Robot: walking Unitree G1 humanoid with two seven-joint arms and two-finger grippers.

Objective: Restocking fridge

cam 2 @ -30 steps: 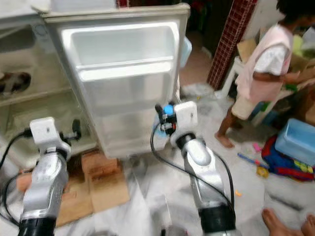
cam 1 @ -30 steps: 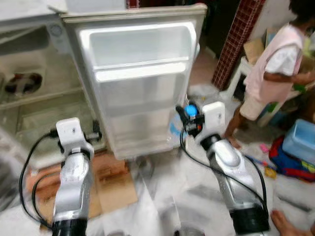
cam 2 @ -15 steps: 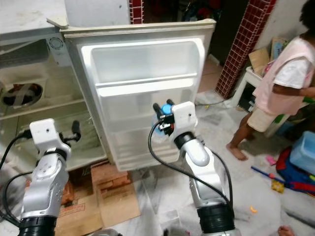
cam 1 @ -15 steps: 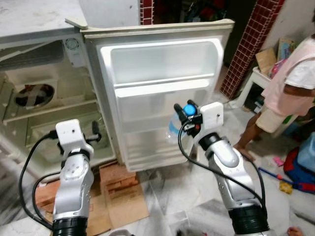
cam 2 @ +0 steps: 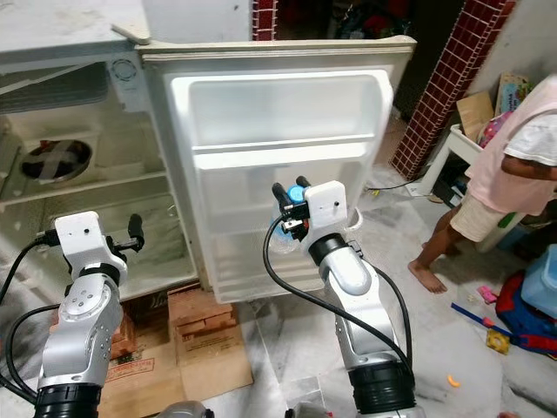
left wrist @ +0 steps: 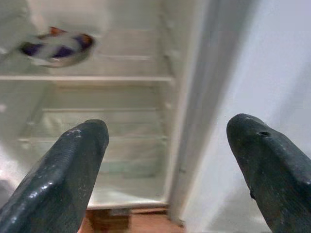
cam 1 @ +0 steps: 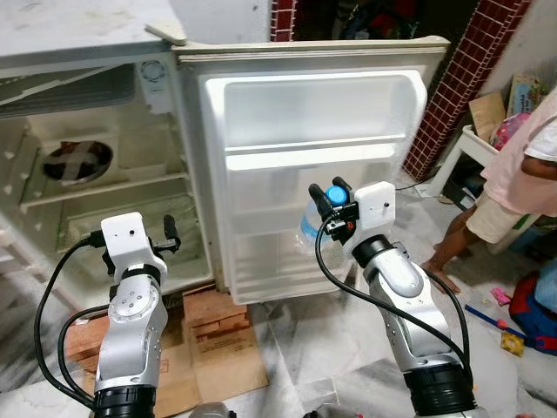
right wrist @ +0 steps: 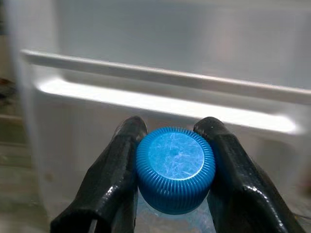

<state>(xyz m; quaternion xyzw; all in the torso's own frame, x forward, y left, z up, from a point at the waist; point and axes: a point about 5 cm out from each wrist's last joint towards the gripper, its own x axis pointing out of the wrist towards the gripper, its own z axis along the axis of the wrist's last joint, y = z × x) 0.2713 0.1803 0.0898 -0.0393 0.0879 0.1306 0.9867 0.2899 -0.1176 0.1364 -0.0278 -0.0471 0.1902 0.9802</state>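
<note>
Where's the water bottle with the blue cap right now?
The bottle is held by its blue cap in the right end effector, right in front of the open fridge door's lower shelf.

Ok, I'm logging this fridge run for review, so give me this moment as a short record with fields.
fridge: door swung open, its shelves bare
interior: bowl on a solid shelf
right gripper: shut on bottle by the blue cap, in front of the door's lower shelf
left gripper: open, holding nothing, facing the fridge interior
floor: cardboard under the door
bystander: person standing at the robot's right
</note>
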